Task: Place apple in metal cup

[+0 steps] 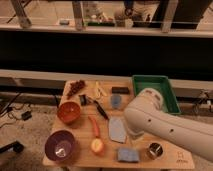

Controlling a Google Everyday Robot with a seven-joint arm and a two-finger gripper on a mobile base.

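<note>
Jaws apart, wide but not fully open, nothing in them. Gripper itself hidden behind the thick white arm link [165, 122], somewhere up and camera-left of the metal cup [154, 150]; exact spot not visible.

Metal cup upright near the front edge of the wooden table [75, 161], mouth open, dark inside. Arm link hangs just above and behind it, not touching as far as can be told.

Apple [97, 145] lies free on the table, well camera-left of the cup, along the same front strip. Blue pad [128, 155] lies between apple and cup. Carrot [94, 126] lies just behind the apple, farther from the cup again; purple bowl [61, 146] farthest from the cup on that side.

Step in hand, by my reading: the approach, with the apple not yet gripped. Next move calls for bringing the gripper away from the cup and over the apple, lowering with jaws astride it clear of the carrot, closing, lifting, then carrying over the pad to the cup's mouth.
</note>
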